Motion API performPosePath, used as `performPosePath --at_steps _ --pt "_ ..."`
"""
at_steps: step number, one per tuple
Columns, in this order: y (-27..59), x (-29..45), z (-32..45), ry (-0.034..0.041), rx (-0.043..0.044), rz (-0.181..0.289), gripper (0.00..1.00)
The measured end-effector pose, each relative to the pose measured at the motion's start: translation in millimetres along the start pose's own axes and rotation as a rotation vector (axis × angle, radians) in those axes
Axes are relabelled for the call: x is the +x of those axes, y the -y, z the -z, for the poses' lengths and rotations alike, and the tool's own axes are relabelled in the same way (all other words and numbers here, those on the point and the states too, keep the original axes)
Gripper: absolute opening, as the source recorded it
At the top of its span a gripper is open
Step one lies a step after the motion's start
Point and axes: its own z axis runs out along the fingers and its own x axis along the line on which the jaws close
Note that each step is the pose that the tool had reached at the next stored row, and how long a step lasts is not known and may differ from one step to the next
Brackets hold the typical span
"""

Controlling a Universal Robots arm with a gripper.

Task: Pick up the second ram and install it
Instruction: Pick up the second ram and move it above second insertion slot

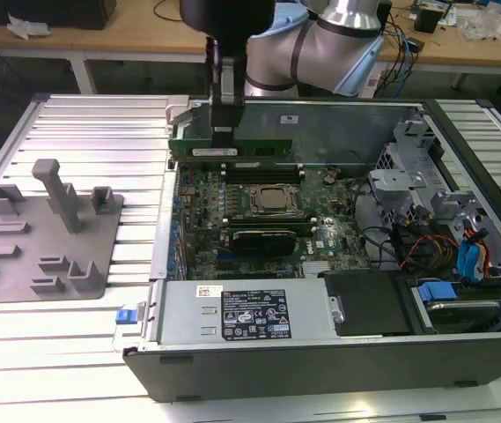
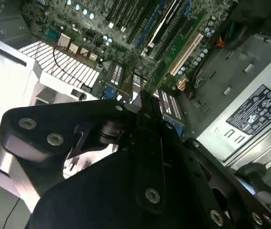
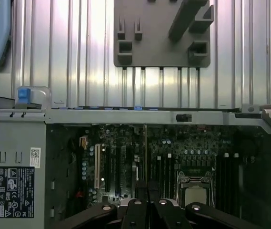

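- Gripper [image 1: 224, 132] is clenched on the ram [image 1: 272, 147], near its middle.
- Ram is held level on edge, over the motherboard [image 1: 338, 189] inside the open case [image 1: 356, 119].

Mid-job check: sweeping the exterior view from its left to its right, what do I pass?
Grey fixture plate → blue latch tab → second ram, held upright by the gripper → metal drive cage → blue drive-bay tabs.

Green second ram [image 1: 268, 147] — black gripper [image 1: 224, 146]
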Motion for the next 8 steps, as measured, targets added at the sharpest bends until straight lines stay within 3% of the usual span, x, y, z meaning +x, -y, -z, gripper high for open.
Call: performPosePath --at_steps 2,4,8 --pt "8.8 -1.9 -2.9 0.0103 -0.0003 0.000 0.09" --pt "13.5 -5.6 -6.0 0.0157 -0.0003 0.001 0.09" --pt "23.5 -12.2 -12.3 0.0173 -0.0019 0.001 0.09"
